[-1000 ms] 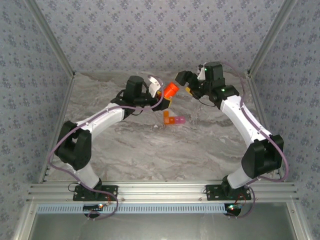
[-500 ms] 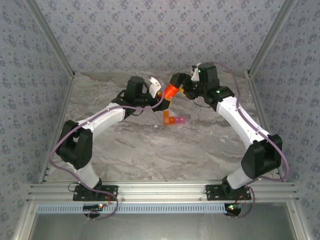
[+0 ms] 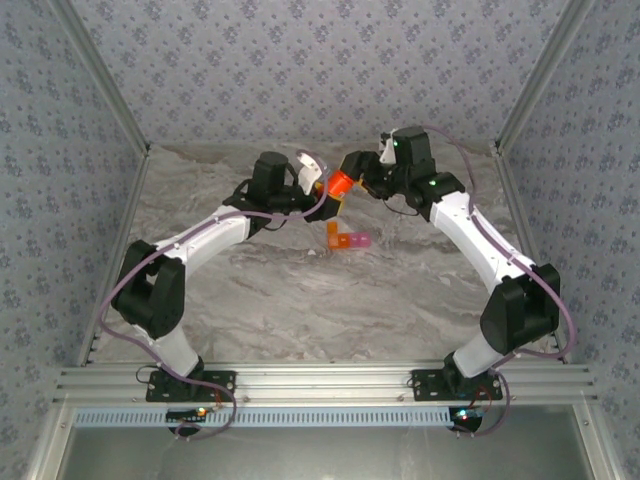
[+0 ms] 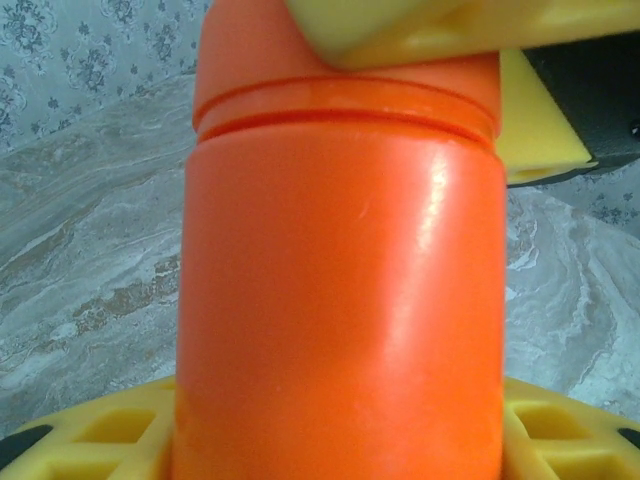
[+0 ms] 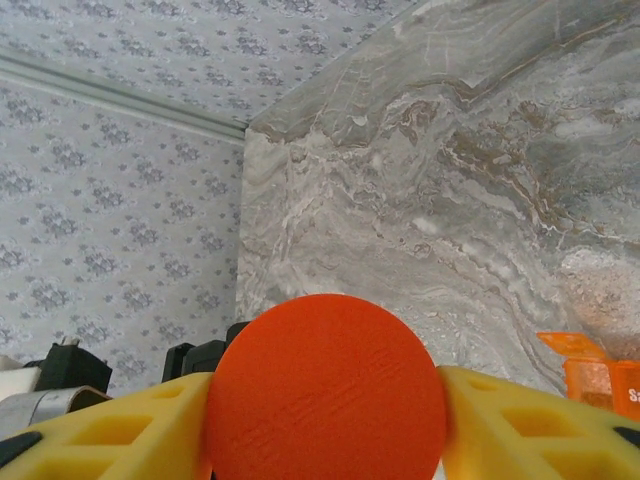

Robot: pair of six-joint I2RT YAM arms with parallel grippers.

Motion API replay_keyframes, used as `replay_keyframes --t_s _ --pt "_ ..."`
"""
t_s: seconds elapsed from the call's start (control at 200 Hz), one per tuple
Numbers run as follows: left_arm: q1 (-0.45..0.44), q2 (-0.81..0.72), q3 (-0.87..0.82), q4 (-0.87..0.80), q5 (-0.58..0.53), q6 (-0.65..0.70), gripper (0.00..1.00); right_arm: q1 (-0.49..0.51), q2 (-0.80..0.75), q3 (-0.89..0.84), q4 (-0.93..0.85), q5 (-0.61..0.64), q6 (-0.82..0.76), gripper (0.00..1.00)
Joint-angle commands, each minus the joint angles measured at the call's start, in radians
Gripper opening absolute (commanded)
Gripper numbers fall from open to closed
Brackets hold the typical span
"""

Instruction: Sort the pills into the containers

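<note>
Just on the near side of the round orange plastic bottle (image 3: pixel 341 184), and lower, the tiny translucent plastic pill box (image 3: pixel 347 238) of several joined cells, some orange and some pink, lies on the table. It is apart from both grippers. No pills can be made out; they are probably inside the bottle.

The bottle itself is held off the table. The left gripper (image 3: pixel 328 196) is clamped round its body, and its yellow pads (image 4: pixel 90 440) press either side of the base in the left wrist view. From the bottle's far-right side the right gripper (image 3: pixel 354 172) has the round orange cap (image 5: pixel 325 390) between its yellow fingers (image 5: pixel 530 425), which appear drawn in against both sides of it.

The step in hand looks like opening the bottle, so nothing has been sorted yet. The next move would call for a firm hold on the body while the cap is turned or pulled off. The bottle should be kept upright so nothing spills before it is over the pill box.

The grey-and-tan marbled table surface (image 3: pixel 300 290) spreads from the aluminium frame rail (image 3: pixel 320 382), well nearer than the bottle, to the back edge just beyond it. Grey floral-patterned wall panels (image 3: pixel 300 70) rise behind the bottle and close in both sides.
</note>
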Motion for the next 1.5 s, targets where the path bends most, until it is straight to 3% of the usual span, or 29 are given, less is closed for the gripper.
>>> replay_keyframes --t_s 0.0,0.14,0.315,0.425,0.505,0.57,0.68,0.75,0.91,1.169,1.494 --pt "-0.001 -0.007 0.035 0.035 0.024 -0.006 0.00 0.006 0.004 -0.006 0.013 -0.025 -0.016 0.50" --pt "0.003 -0.017 0.028 0.060 0.041 -0.031 0.00 -0.009 0.006 -0.022 0.058 -0.087 -0.079 0.46" --pt "0.027 -0.033 0.014 0.146 0.151 -0.130 0.00 -0.054 -0.031 -0.100 0.295 -0.324 -0.321 0.50" --pt "0.046 -0.035 -0.008 0.248 0.234 -0.247 0.00 -0.096 -0.034 -0.140 0.429 -0.450 -0.288 0.50" --pt "0.050 -0.044 -0.022 0.276 0.245 -0.275 0.00 -0.103 -0.028 -0.124 0.436 -0.469 -0.252 0.50" --pt "0.048 -0.048 -0.026 0.260 0.232 -0.258 0.00 -0.097 -0.025 -0.103 0.405 -0.458 -0.248 0.52" --pt "0.047 -0.052 -0.016 0.185 0.184 -0.198 0.00 -0.095 -0.036 -0.068 0.339 -0.405 -0.210 0.85" --pt "0.046 -0.056 -0.016 0.146 0.142 -0.154 0.00 -0.105 -0.057 -0.058 0.316 -0.354 -0.169 0.92" --pt "0.017 -0.076 -0.009 0.046 0.002 -0.013 0.00 -0.120 -0.088 -0.034 0.207 -0.219 -0.084 0.93" --pt "-0.018 -0.094 -0.022 0.018 -0.132 0.091 0.00 -0.103 -0.095 -0.042 0.063 -0.011 0.004 0.91" --pt "-0.024 -0.082 -0.015 0.014 -0.128 0.096 0.00 -0.058 -0.054 -0.043 0.103 -0.025 0.023 0.89"
